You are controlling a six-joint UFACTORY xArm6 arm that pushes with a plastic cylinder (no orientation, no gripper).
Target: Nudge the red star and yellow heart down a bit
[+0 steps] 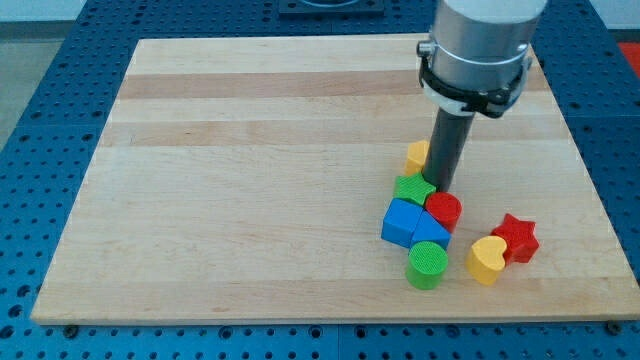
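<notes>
Camera view, upright rod, my tip touching green star

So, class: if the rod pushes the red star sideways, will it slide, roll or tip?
The red star probably slides: it lies flat and low on the smooth wooden board. Its points may make it turn. Touching the yellow heart, it would likely push that too.
</notes>
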